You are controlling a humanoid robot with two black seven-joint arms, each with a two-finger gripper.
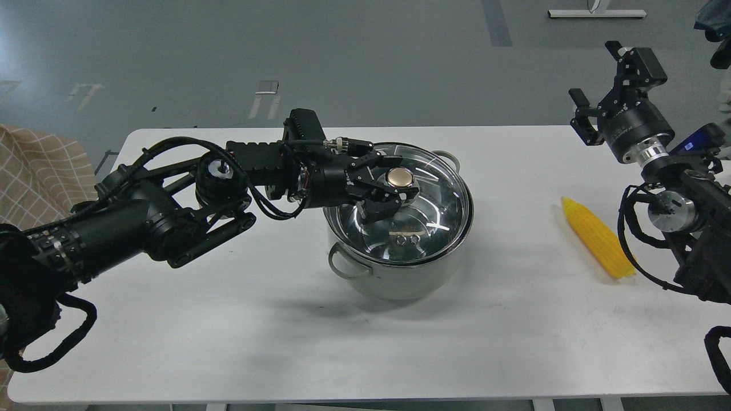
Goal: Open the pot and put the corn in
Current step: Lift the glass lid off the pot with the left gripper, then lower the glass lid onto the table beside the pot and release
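The pot (400, 279) stands at the middle of the white table (228, 342), with the glass lid (445, 211) on top of it. My left gripper (394, 185) reaches in from the left and is closed around the lid's gold knob (400, 178), one finger on each side. I cannot tell whether the lid rests on the rim or is raised slightly. The corn (597, 237) lies on the table to the right of the pot, tapered end toward the back. My right gripper (594, 71) is open and empty, held high above the table's back right, well clear of the corn.
The pot's loop handles show at the front left (342, 265) and back right (448, 157). A checked cloth (40, 171) lies off the table's left edge. Grey floor lies beyond the table's far edge.
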